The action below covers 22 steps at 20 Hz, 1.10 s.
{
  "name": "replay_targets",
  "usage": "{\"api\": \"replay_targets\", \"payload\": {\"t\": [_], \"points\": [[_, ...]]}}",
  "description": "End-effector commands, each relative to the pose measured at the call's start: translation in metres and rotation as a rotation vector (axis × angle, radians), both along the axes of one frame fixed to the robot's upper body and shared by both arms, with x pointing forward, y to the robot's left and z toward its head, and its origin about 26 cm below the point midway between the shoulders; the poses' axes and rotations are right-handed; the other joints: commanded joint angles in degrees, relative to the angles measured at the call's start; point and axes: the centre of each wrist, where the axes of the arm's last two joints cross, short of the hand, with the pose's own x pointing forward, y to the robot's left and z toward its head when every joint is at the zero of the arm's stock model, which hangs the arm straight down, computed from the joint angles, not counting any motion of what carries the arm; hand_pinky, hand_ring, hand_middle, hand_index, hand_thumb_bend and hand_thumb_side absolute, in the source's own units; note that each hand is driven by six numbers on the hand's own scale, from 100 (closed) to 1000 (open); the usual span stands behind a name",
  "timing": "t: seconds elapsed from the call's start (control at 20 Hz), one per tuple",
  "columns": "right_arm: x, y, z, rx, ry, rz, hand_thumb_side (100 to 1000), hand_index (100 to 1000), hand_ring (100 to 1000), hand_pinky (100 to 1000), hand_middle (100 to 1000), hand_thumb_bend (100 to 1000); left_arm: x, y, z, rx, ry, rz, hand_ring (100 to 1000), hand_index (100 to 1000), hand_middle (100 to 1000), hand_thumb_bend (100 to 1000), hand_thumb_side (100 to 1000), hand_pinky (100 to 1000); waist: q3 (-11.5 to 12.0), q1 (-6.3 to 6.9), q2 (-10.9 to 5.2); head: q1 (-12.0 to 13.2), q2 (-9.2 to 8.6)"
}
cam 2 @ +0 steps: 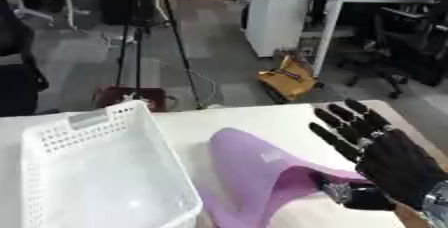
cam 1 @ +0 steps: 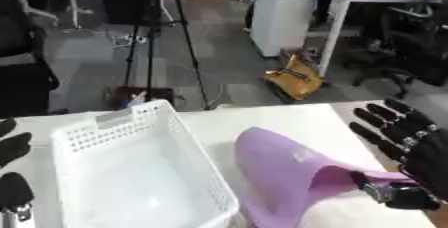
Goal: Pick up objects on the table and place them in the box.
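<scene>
The right hand [cam 2: 394, 164] has the purple cloth [cam 2: 262, 177] by its near edge, thumb curled in under the fabric and pinching it, while the other fingers stand straight and spread, pointing away over the bench [cam 1: 262, 117]. The cloth drapes off to the hand's left, most of it lying on the bench with a rounded hump rising just beside the white basket [cam 1: 131, 172].

What could go wrong here? The thumb looks to be under one edge only, so if the hand lifts, the rest will likely hang and drag. That trailing part could catch on the basket's rim, or flop down outside it. With just the thumb under the edge, the fabric could also slide free mid-carry.

The basket sits further to the hand's left, past the cloth, its near wall almost touching the fabric; it looks empty inside.

The left hand [cam 1: 13, 172] shows at the lower left corner, beside the basket's far side, fingers relaxed, holding nothing.
</scene>
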Motion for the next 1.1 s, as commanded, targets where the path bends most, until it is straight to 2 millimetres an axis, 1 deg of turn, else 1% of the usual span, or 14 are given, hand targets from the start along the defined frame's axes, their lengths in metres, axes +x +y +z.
{"api": "replay_targets", "payload": {"t": [0.05,0.25,0.55,0.65,0.8,0.95,1.0,1.1], "points": [[0.002,-0.009,0.002,-0.018,-0.007,-0.052,1000,1000,916,908,954,387,-0.003,0.000,0.005,0.002,-0.019,-0.009,768,761,807,100,748,750,0.08,-0.06,-1.49,0.02,0.02],[0.007,-0.011,-0.008,-0.018,0.014,-0.083,1000,1000,930,924,962,420,-0.003,-0.001,0.005,0.002,-0.017,-0.011,768,761,808,100,747,750,0.10,-0.09,-1.45,0.12,-0.05],[0.013,-0.017,-0.025,-0.006,0.024,-0.156,1000,1000,937,932,964,409,-0.003,-0.001,0.005,0.005,-0.014,-0.007,768,760,808,100,746,750,0.28,0.03,-1.29,-0.14,-0.24],[0.015,-0.019,-0.031,-0.006,0.015,-0.173,1000,1000,939,932,964,395,-0.003,-0.002,0.005,0.006,-0.013,-0.008,768,760,808,100,746,750,0.38,0.05,-1.21,-0.22,-0.40],[0.019,-0.021,-0.036,-0.007,-0.013,-0.187,1000,1000,931,926,954,345,-0.003,-0.002,0.005,0.007,-0.011,-0.009,769,760,809,100,745,750,0.53,0.11,-1.09,-0.37,-0.54],[0.022,-0.023,-0.043,-0.016,-0.048,-0.202,1000,1000,928,923,949,333,-0.003,-0.002,0.005,0.009,-0.008,-0.009,769,760,809,100,745,750,0.64,0.13,-0.95,-0.47,-0.63],[0.023,-0.023,-0.046,-0.017,-0.061,-0.207,1000,1000,919,914,933,303,-0.003,-0.003,0.005,0.009,-0.008,-0.010,770,760,810,100,745,750,0.68,0.14,-0.89,-0.50,-0.69],[0.026,-0.025,-0.052,-0.019,-0.087,-0.215,1000,1000,914,911,922,286,-0.003,-0.003,0.005,0.010,-0.007,-0.011,770,760,810,100,745,750,0.76,0.14,-0.81,-0.58,-0.75]]}}
